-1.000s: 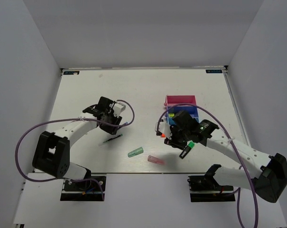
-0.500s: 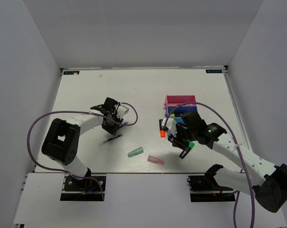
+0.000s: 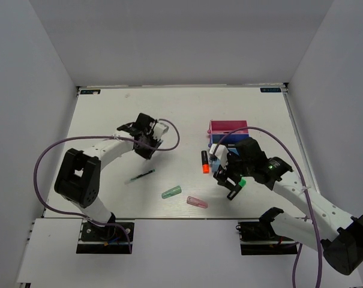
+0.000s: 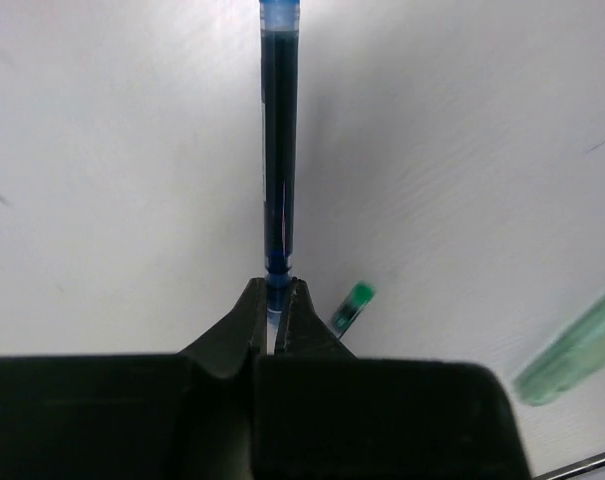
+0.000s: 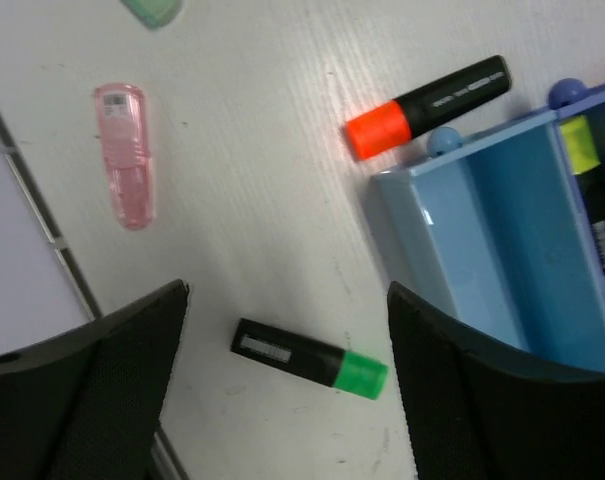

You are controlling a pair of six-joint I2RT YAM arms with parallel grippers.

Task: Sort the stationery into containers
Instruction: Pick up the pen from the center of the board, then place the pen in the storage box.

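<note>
My left gripper is shut on the end of a dark blue pen, which points away from the jaws. A green pen lies on the table. My right gripper is open and empty, and hovers over a green-ended highlighter, its fingers to either side. An orange-ended highlighter lies left of the light blue bin, close to its corner. A yellow-ended highlighter lies in the dark blue bin. The magenta bin is the farthest of the bins.
A translucent green capsule and a pink capsule lie near the table's front edge; the pink one also shows in the right wrist view. White walls enclose the table on three sides. My right arm hides most of the blue bins from above.
My left gripper has moved away from the pen on the table. My right gripper has shifted right, uncovering the orange-ended highlighter.
</note>
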